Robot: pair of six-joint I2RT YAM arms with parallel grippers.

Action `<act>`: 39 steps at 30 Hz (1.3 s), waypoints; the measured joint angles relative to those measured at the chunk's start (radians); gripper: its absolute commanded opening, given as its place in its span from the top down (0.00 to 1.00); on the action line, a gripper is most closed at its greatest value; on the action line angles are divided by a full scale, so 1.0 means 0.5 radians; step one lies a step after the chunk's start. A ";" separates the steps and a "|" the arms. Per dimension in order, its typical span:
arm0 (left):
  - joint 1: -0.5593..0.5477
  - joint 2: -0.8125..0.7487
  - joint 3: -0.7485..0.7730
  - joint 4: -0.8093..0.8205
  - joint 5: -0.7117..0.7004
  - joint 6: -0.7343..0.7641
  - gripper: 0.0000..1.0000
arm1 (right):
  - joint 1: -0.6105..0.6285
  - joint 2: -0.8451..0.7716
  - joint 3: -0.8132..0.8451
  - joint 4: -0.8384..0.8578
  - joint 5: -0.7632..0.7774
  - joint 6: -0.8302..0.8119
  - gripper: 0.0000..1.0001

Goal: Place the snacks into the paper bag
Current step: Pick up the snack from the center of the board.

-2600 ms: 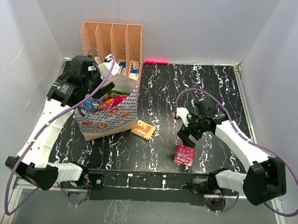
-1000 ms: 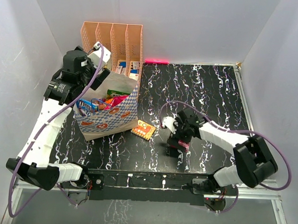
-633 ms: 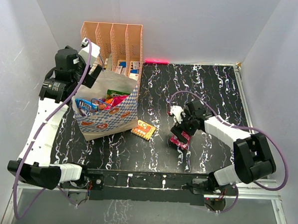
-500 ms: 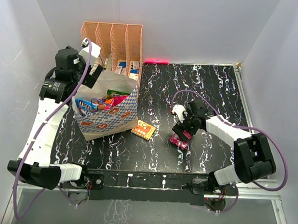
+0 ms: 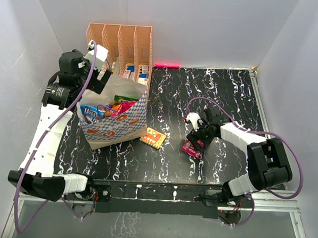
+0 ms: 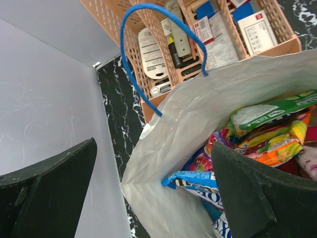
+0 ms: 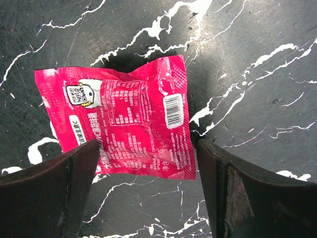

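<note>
The right gripper, jaws spread wide, hovers at the pink snack packet, which lies flat just beneath it, long axis 9 to 3 across the gap. At 9 o'clock stands the paper bag, under the wide-open left gripper.

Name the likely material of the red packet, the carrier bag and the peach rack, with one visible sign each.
The red packet: thin plastic or foil film, glossy, by its crinkles and crimped sealed ends. The paper bag: matt paper, by its soft creases and folded corner. The rack: probably moulded plastic, by its even perforated walls and uniform peach colour.
</note>
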 measured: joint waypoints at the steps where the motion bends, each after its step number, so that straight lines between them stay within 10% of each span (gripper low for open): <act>1: 0.000 0.000 0.000 0.000 0.018 -0.008 0.02 | -0.005 0.000 -0.001 0.003 -0.007 -0.002 0.22; 17: 0.001 -0.001 0.000 0.000 0.208 -0.063 0.02 | -0.147 -0.008 -0.013 0.013 -0.123 -0.008 0.48; 39: 0.001 -0.001 -0.001 0.001 0.237 -0.054 0.02 | -0.551 0.283 0.253 -0.282 -0.630 -0.092 0.47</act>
